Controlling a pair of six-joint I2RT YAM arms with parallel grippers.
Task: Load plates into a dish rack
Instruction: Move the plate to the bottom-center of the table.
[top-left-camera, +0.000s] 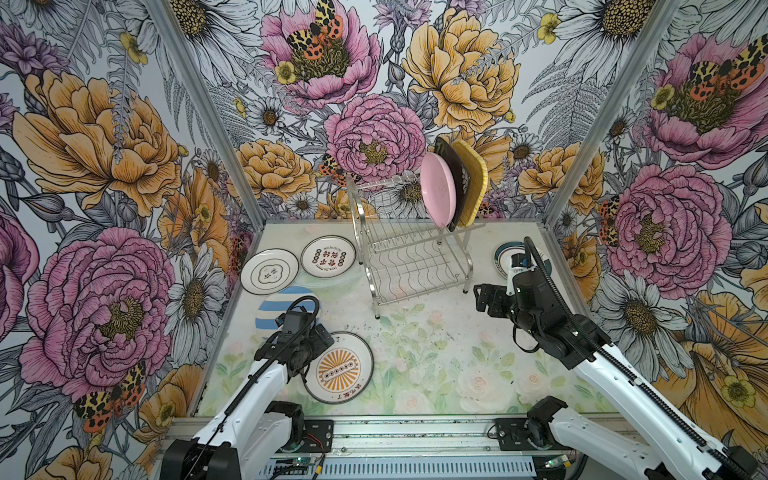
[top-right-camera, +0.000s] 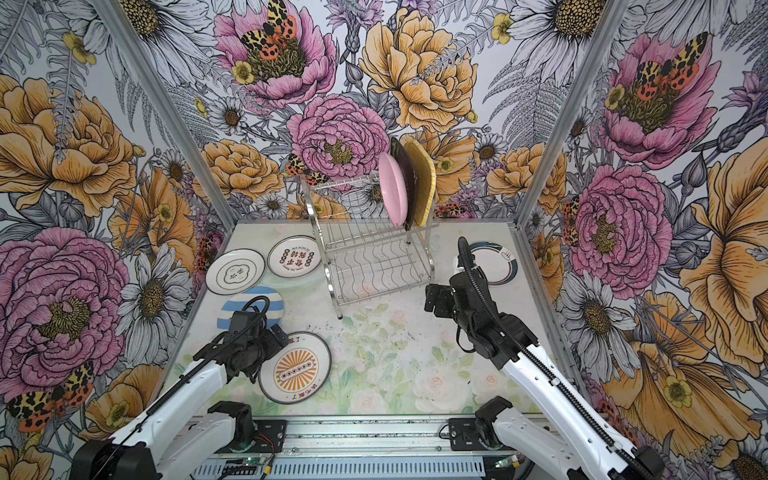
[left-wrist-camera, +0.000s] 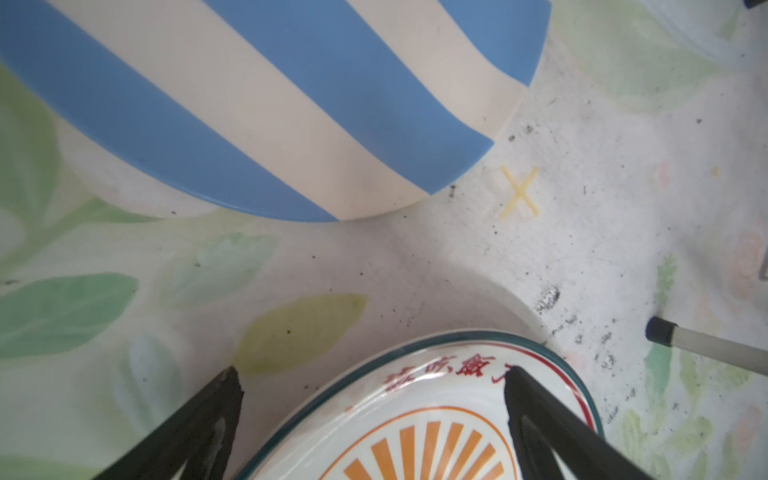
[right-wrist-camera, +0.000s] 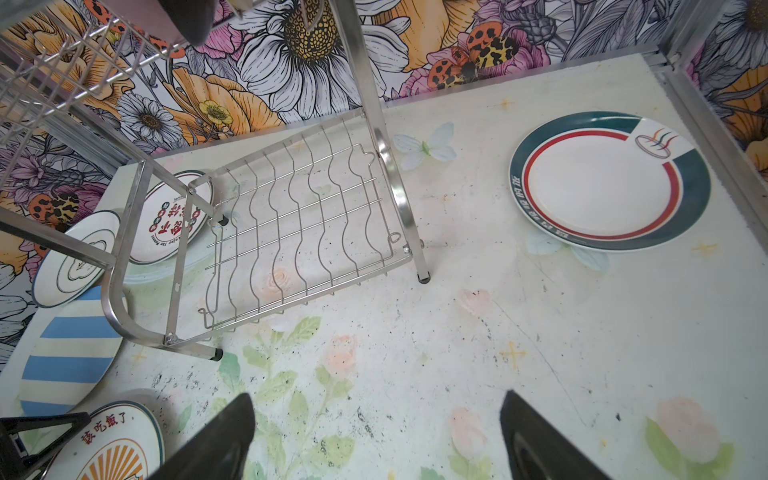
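The chrome dish rack (top-left-camera: 415, 266) stands at the back centre. Upright in its upper tier are a pink plate (top-left-camera: 437, 189), a black one (top-left-camera: 454, 174) and a yellow one (top-left-camera: 474, 178). Flat on the table lie two white plates with characters (top-left-camera: 269, 271) (top-left-camera: 328, 255), a blue-striped plate (top-left-camera: 272, 305), an orange-sunburst plate (top-left-camera: 338, 370) and a teal-rimmed plate (right-wrist-camera: 609, 180). My left gripper (left-wrist-camera: 372, 374) is open low over the sunburst plate's far rim, one finger above the plate, the other above the table. My right gripper (right-wrist-camera: 377, 397) hangs open over bare table, right of the rack.
Floral walls with metal corner posts (top-left-camera: 582, 166) close in the table on three sides. The arms' base rail (top-left-camera: 415, 432) runs along the front edge. The rack's front foot (left-wrist-camera: 660, 332) stands just right of the left gripper.
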